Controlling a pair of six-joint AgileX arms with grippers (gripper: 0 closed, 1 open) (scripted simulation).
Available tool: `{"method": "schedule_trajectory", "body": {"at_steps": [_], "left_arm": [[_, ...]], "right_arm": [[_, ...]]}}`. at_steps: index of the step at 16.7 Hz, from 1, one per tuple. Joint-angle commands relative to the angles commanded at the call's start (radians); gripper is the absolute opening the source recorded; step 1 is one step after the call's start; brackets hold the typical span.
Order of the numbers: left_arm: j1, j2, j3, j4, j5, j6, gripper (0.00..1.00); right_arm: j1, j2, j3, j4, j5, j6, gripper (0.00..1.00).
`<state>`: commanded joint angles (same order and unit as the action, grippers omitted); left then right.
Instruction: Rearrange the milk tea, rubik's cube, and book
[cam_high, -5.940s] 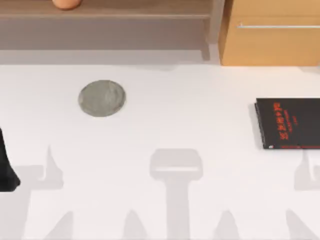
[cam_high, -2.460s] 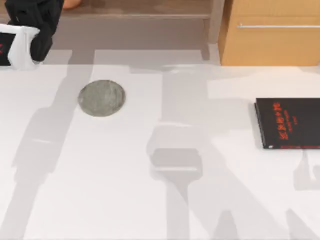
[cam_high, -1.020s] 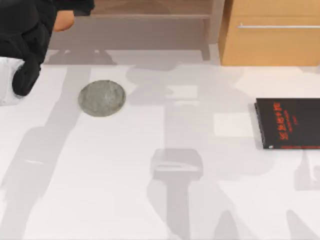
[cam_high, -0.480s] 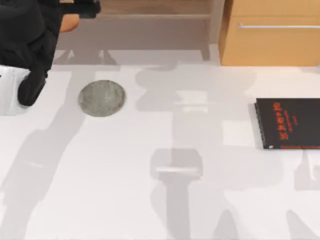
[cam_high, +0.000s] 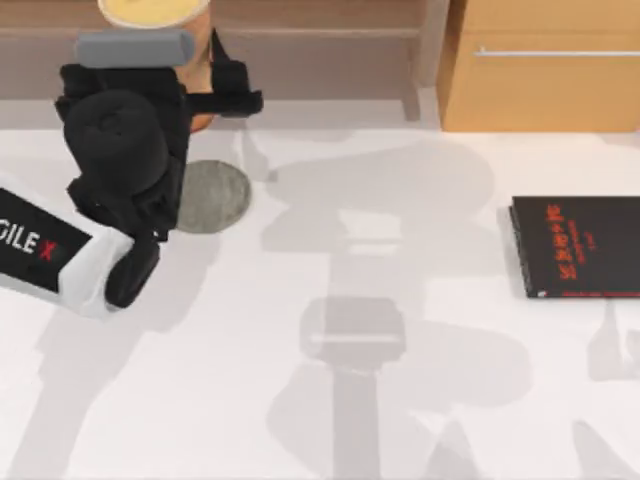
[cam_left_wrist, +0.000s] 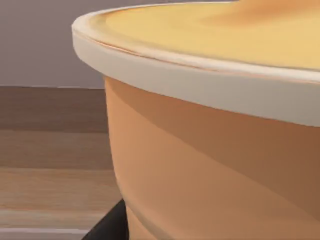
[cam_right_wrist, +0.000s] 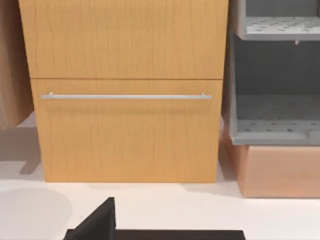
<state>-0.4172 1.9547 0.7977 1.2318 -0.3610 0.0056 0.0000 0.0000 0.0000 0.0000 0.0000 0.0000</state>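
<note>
Top view: left gripper (cam_high: 190, 75) clamped on milk tea, tall orange-tan cup with yellowish lid (cam_high: 155, 12), at table's far left by wooden shelf; grey round coaster (cam_high: 212, 196) just beside, bare (likely destination). Thin black book (cam_high: 577, 247), red lettering unreadable. Arm reads "GILE X".

Left wrist view: cup close up, one dark finger (cam_left_wrist: 107, 225) against its side.

Right wrist view: wooden drawer cabinet (cam_right_wrist: 125, 90); right arm parked, finger state unclear. Rearranging barely begun.

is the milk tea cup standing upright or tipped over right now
Upright: the top view shows the milk tea's round lid face-on, with the left tool around its side.
</note>
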Motion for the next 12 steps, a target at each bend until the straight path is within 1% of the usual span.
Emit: {"method": "schedule_trajectory", "body": {"at_steps": [4,10,12], "left_arm": [[-0.019,0.109,-0.031,0.090,-0.018,0.005,0.00],[-0.015,0.130,-0.029,0.103,-0.019,0.008,0.00],[-0.016,0.160,-0.028,0.131,-0.020,0.011,0.00]], "right_arm": [[0.000,0.000,0.000,0.000,0.000,0.000,1.00],[0.000,0.000,0.000,0.000,0.000,0.000,1.00],[0.000,0.000,0.000,0.000,0.000,0.000,1.00]]}}
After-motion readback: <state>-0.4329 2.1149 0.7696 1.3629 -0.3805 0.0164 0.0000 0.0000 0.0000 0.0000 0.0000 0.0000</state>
